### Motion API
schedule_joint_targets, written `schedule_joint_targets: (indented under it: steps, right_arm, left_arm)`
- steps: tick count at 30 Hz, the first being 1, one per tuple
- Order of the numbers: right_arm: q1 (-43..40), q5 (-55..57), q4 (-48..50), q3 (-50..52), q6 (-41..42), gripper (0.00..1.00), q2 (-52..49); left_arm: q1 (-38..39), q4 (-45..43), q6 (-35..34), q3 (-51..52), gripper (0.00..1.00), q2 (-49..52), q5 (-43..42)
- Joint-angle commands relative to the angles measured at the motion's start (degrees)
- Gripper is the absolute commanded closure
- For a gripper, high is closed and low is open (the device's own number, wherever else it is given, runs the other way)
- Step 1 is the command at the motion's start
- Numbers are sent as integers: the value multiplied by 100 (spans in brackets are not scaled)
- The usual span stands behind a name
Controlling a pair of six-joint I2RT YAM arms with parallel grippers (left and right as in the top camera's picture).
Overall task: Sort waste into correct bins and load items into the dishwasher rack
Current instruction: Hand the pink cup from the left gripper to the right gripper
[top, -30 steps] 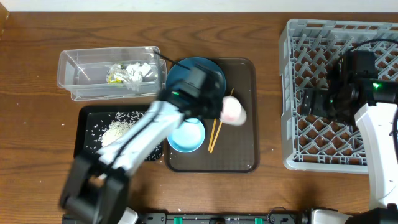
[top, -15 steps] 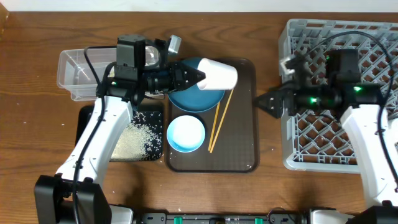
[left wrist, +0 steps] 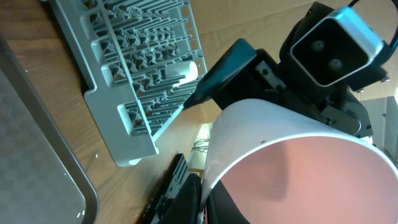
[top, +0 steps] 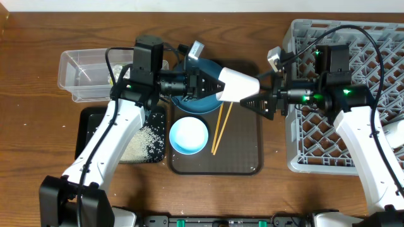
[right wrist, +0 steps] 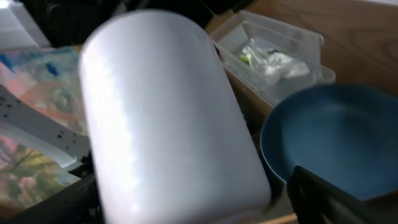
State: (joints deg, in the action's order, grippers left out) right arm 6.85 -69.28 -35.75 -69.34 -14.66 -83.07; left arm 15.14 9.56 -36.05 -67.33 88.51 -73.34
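My left gripper (top: 211,85) is shut on the rim of the pink cup (top: 238,85) and holds it on its side in the air above the brown tray. My right gripper (top: 257,101) is open, with its fingers on either side of the cup's closed end. The cup fills the right wrist view (right wrist: 168,124) and shows its pink inside in the left wrist view (left wrist: 292,162). The deep-blue dish (top: 189,106), light-blue bowl (top: 189,135) and two chopsticks (top: 219,129) lie on the tray. A pale cup (left wrist: 180,70) lies in the grey rack (top: 379,151).
The clear tub (top: 82,75) at back left holds the white tissue (right wrist: 270,59) and a bit of yellow-green wrapper (right wrist: 245,59). The black tray (top: 88,132) holds rice grains (top: 142,135). The dark brown serving tray (top: 243,151) sits mid-table.
My left gripper has lifted the pink cup higher. My right gripper has moved left out of the rack to meet the cup's closed end.
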Motion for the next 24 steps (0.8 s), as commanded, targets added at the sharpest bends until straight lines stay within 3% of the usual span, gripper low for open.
schedule_joint_targets:
  steps: [1,13,23,24]
  right_arm:
    - [63,-358,85,9,9,15,31]
    - [70,-387,81,9,7,44,31]
    - [68,-306,61,9,9,61,31]
    - [68,-249,50,9,9,63,31]
  left_arm:
    - [66,-26,-52,-76,94,20,-225]
    - [66,-28,-52,-76,94,20,-125]
    - [66,-26,-42,-76,94,20,81]
    - [66,-24,20,-76,90,20,94]
